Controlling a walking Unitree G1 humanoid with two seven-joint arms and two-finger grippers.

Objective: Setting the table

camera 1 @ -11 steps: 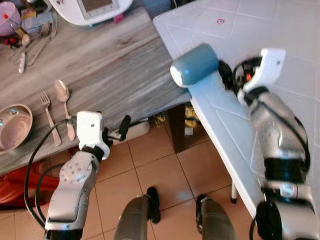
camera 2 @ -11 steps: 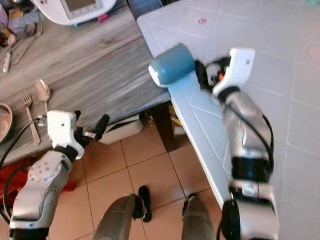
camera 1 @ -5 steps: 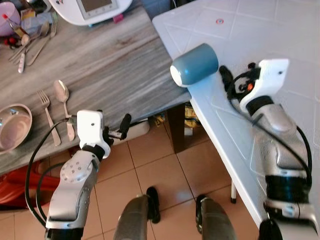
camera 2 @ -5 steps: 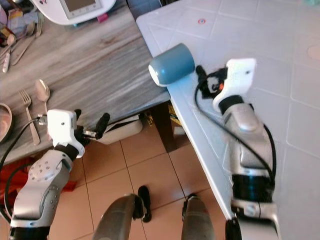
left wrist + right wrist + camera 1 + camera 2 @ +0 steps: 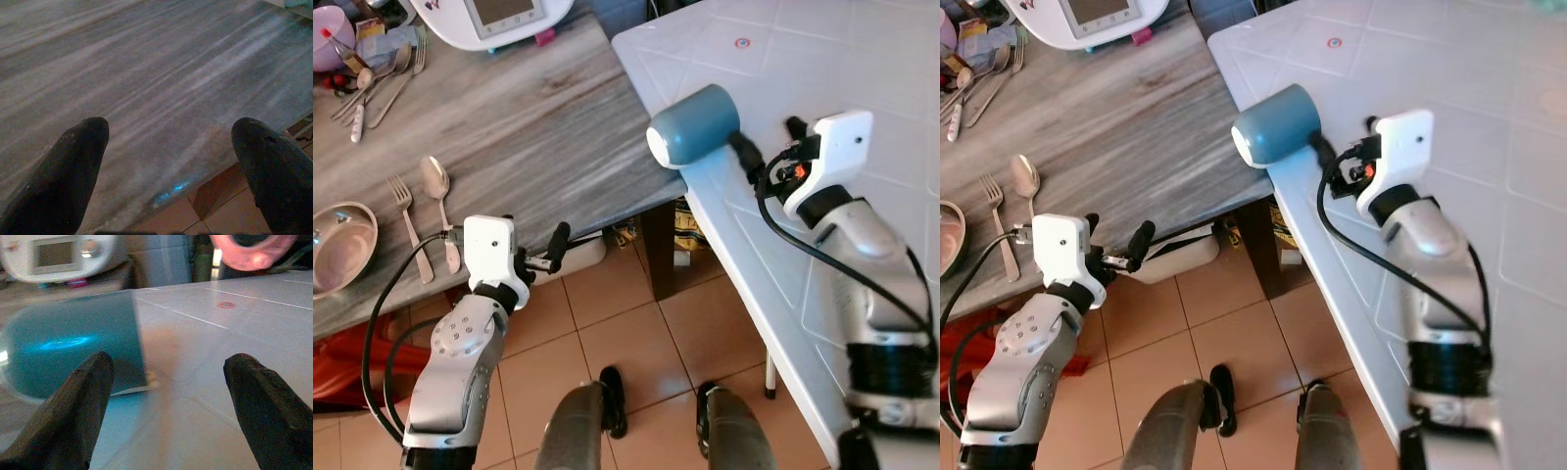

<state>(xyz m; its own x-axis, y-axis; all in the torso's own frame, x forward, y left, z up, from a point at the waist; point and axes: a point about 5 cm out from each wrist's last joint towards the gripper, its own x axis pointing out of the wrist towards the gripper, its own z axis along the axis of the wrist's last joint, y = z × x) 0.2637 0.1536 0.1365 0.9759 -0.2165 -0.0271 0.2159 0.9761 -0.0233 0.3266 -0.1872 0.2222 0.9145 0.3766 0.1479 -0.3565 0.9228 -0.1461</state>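
A blue cup (image 5: 693, 125) lies on its side at the left edge of the white table (image 5: 862, 69), its mouth facing the grey wooden table (image 5: 529, 127). My right gripper (image 5: 767, 142) is open just behind the cup's base, one finger close beside the cup (image 5: 68, 352), nothing between the fingers. My left gripper (image 5: 536, 240) is open and holds nothing, hovering at the wooden table's front edge (image 5: 186, 186). On that table's left part lie a fork (image 5: 407, 220) and a spoon (image 5: 437, 196) beside a metal bowl (image 5: 340, 247).
A white appliance (image 5: 494, 15) stands at the back of the wooden table, with several loose utensils (image 5: 372, 83) at the back left. Tiled floor (image 5: 626, 323) lies between the tables. A pink rounded thing (image 5: 252, 249) shows beyond the white table.
My right gripper drew back a little from the blue cup, then came close to its base again. The cup has stayed lying in place. The left arm has not moved.
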